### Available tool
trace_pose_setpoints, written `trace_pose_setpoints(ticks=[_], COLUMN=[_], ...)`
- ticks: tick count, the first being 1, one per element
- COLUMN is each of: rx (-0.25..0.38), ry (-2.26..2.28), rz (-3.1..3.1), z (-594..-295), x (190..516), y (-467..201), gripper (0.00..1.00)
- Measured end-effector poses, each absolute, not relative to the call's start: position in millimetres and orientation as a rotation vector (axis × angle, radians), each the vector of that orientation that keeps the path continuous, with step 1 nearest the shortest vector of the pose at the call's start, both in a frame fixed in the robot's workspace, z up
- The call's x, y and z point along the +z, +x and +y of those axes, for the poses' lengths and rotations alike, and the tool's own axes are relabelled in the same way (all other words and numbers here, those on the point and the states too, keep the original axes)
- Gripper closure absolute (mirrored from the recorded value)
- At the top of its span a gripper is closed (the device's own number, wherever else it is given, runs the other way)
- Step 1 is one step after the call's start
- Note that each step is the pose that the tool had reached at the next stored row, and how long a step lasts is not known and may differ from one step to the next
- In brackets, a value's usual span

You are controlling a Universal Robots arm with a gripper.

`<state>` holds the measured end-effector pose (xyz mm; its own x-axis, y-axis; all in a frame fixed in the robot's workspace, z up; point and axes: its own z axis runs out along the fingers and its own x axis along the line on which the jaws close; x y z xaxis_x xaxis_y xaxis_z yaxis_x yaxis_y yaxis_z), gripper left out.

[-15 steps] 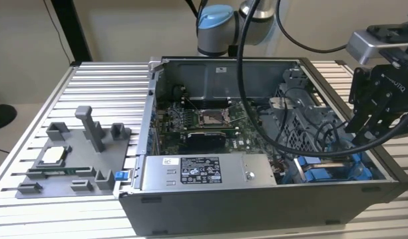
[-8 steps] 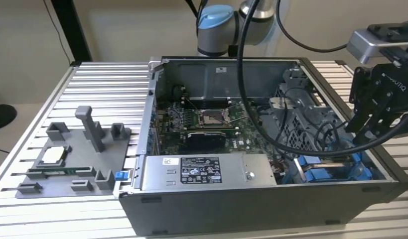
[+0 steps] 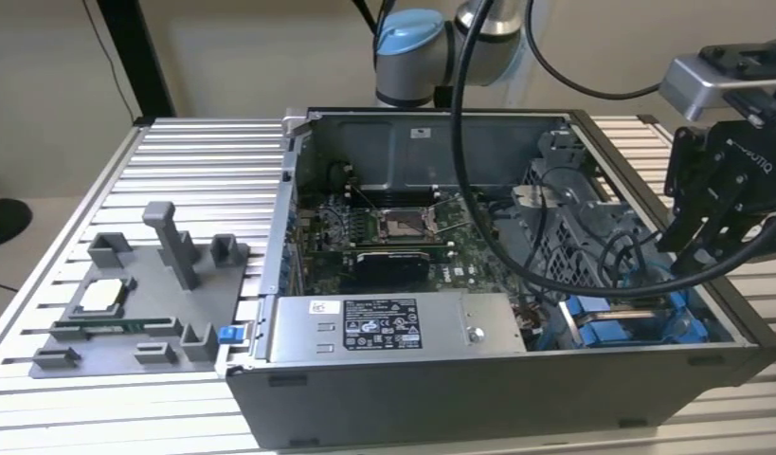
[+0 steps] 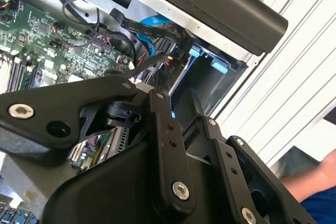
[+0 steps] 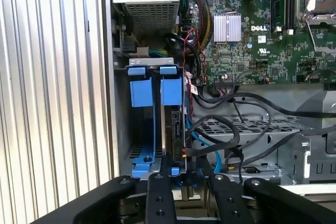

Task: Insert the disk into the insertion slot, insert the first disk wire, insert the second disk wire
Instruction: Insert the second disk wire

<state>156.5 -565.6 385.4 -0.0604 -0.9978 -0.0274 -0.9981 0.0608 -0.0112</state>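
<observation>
At the exterior view's right, inside the computer case (image 3: 489, 389), the disk (image 5: 177, 129) stands on edge in the insertion slot (image 5: 152, 69); the hand (image 3: 701, 261) hangs above it; whether apart or together cannot be told.

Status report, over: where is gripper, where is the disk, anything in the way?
Gripper low over the insertion slot. Disk stands in it, edge up. Black cables loop close beside disk; plugged or not, cannot tell.
</observation>
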Motion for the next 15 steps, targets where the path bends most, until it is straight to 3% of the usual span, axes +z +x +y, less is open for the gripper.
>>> trace_pose_setpoints(ticks=[15], rx=[-0.018], ry=[-2.175], rz=[2.194], z=[-565.8], x=[383.5], y=[166.5], gripper=[0.0])
